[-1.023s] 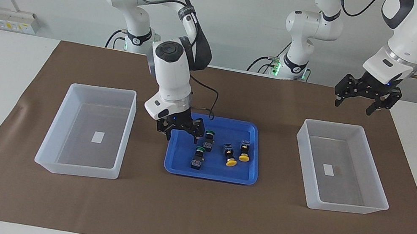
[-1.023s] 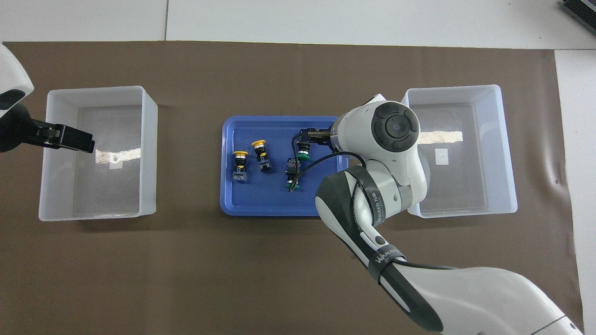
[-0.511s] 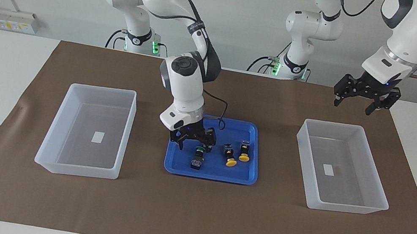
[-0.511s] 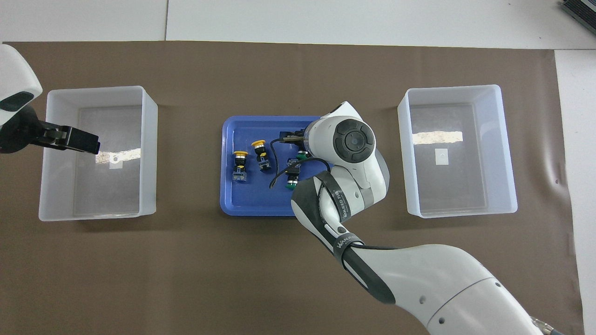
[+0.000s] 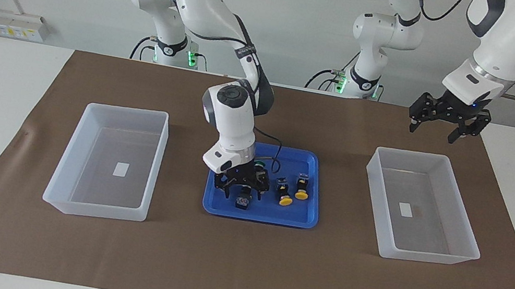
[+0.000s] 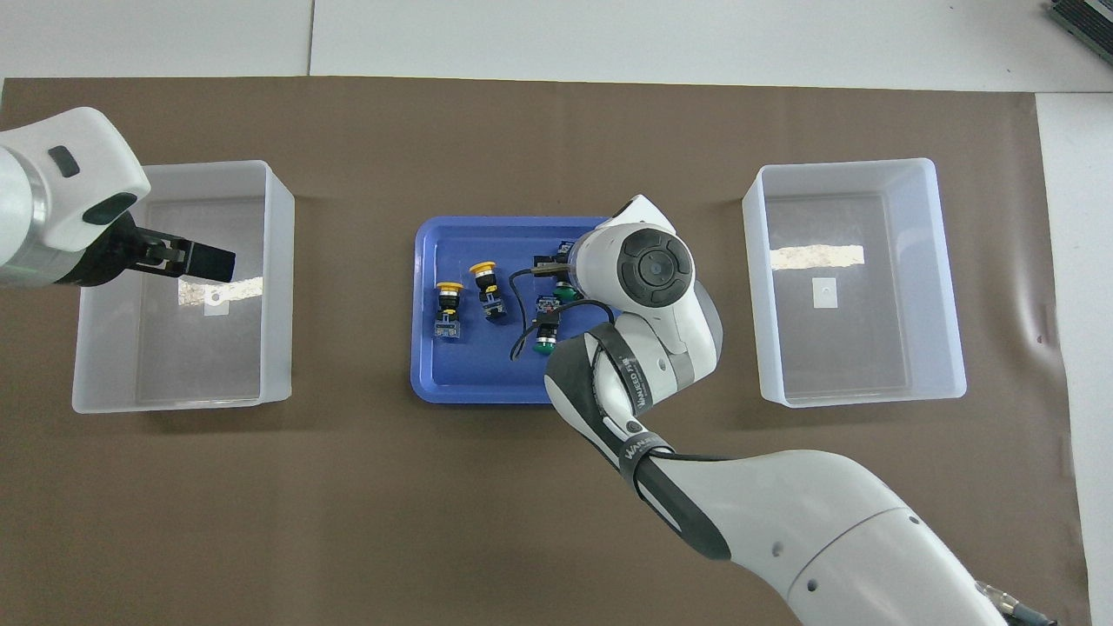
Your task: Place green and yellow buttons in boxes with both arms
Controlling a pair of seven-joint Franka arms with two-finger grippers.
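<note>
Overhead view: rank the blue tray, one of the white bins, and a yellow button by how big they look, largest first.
1. White bin; the two bins look alike.
2. Blue tray.
3. Yellow button, far the smallest, lying in the tray.

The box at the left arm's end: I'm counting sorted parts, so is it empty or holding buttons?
Empty. The box shows only its white label on the bare floor; all four buttons sit in the blue tray.

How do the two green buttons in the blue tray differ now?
One green button lies under the right claw, farther from the robots; the other green button lies clear of the claw, nearer to the robots. In the overhead view the second shows almost fully, while the arm partly hides the first. Both lie in the blue tray.
</note>
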